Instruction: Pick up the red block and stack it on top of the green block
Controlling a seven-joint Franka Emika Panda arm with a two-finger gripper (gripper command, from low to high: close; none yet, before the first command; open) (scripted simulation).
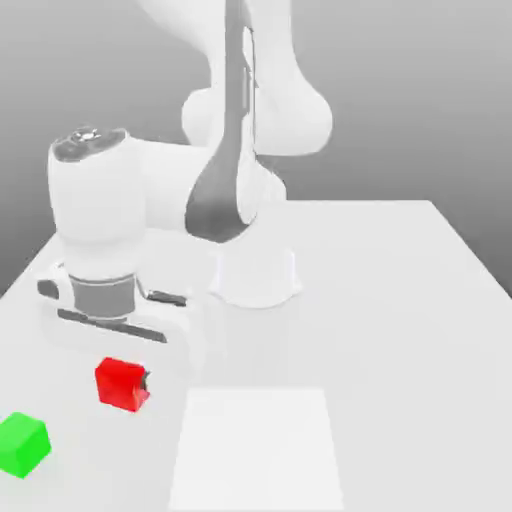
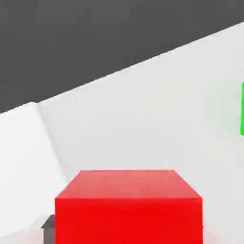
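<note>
The red block (image 1: 121, 383) sits between the fingers of my gripper (image 1: 124, 386), low over the white table near the exterior view's left. A dark fingertip (image 1: 147, 380) presses against the block's side, so the gripper is shut on it. In the hand view the red block (image 2: 127, 207) looms close, with a dark fingertip (image 2: 47, 223) at its lower edge. The green block (image 1: 22, 443) rests on the table a short way nearer the front and further left, apart from the red one. A sliver of the green block (image 2: 241, 109) shows in the hand view.
The arm's white base (image 1: 255, 275) stands behind the blocks at the middle of the table (image 1: 400, 330). A paler square patch (image 1: 258, 445) lies on the tabletop to the right of the red block.
</note>
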